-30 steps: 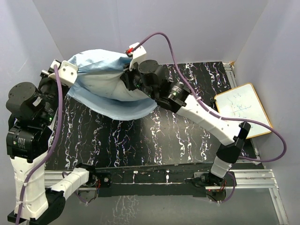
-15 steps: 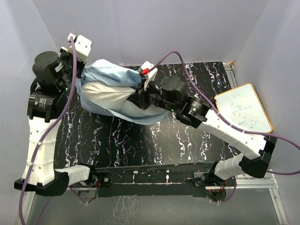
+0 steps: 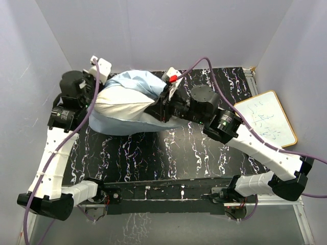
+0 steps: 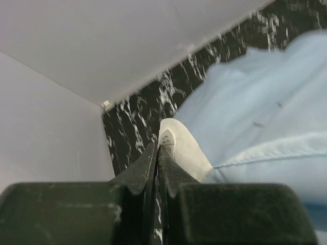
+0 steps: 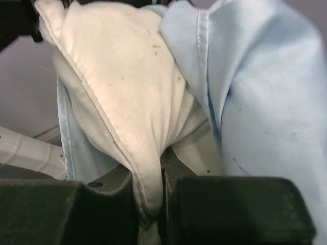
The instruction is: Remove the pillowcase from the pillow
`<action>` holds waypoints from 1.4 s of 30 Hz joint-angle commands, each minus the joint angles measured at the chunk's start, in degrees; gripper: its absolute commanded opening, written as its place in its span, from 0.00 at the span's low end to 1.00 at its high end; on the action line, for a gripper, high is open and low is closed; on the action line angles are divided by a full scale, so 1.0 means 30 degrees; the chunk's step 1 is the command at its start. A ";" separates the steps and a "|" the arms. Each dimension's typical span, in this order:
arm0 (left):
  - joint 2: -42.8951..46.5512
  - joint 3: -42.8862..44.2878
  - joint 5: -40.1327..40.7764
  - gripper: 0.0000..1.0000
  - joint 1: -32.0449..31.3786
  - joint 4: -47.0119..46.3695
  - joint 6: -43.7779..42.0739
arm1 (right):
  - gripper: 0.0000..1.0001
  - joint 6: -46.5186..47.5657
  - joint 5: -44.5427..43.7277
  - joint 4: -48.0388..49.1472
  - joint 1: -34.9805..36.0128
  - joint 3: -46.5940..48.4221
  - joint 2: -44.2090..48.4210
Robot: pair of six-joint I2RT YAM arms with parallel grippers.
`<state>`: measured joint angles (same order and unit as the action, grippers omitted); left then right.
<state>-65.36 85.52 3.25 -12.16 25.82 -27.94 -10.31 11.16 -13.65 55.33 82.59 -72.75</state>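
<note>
Top external: pillow (image 3: pixel 116 103) lies half inside the pillowcase (image 3: pixel 137 82), at the counter's (image 3: pixel 168 153) far-left corner.
Left gripper (image 4: pixel 158 153): I see it pinched tight on the pillow's bare corner.
Right gripper (image 5: pixel 152 204): clamped on the pillow's cream seam, with blue cloth just beside.
Risk: I judge that neither arm grips the pillowcase, so pulling may only stretch the pillow.

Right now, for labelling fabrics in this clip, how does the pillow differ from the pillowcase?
Colour: the pillow is off-white with faint specks, while the pillowcase is pale blue. Body: the pillow is plump and stuffed, the pillowcase thin and wrinkled. Pose: the pillow bulges out through the opening, while the pillowcase wraps around it and covers it only partly. Both are soft cloth, nested together.
</note>
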 commanded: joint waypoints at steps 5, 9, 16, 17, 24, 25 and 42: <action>0.2331 -0.5740 0.1038 0.00 0.0086 -0.0171 -0.1020 | 0.08 -0.4037 0.0401 0.5243 -0.2796 0.0537 0.1746; 0.3628 -0.6589 0.0312 0.37 0.0078 0.0717 -0.1053 | 0.08 -0.5393 0.0572 0.5333 -0.4239 0.0085 0.1551; 0.4339 -0.0794 -0.0977 0.90 0.0076 0.4528 -0.1418 | 0.08 -0.5511 -0.0685 0.3758 -0.5076 0.0673 0.0332; 0.4189 0.0161 -0.1065 0.92 0.0089 0.5203 -0.1790 | 0.08 -0.5520 -0.0736 0.3708 -0.5061 0.0771 0.0141; 0.3557 0.6246 -0.3631 0.97 0.0070 0.9795 -0.4274 | 0.08 -0.5788 -0.0054 0.3549 -0.5070 0.1926 -0.1677; 0.3462 0.6718 -0.4283 0.97 0.0070 1.0318 -0.4645 | 0.08 -0.5815 0.0134 0.3504 -0.5038 0.2106 -0.1937; -0.2180 1.2690 -1.2082 0.97 0.0349 1.6753 -1.0778 | 0.08 -0.3433 -0.0006 0.1759 -0.1065 0.6335 -0.6486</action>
<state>-70.94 123.68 -29.43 -11.51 68.45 -51.99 -21.71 11.03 -12.38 51.03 96.12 -92.55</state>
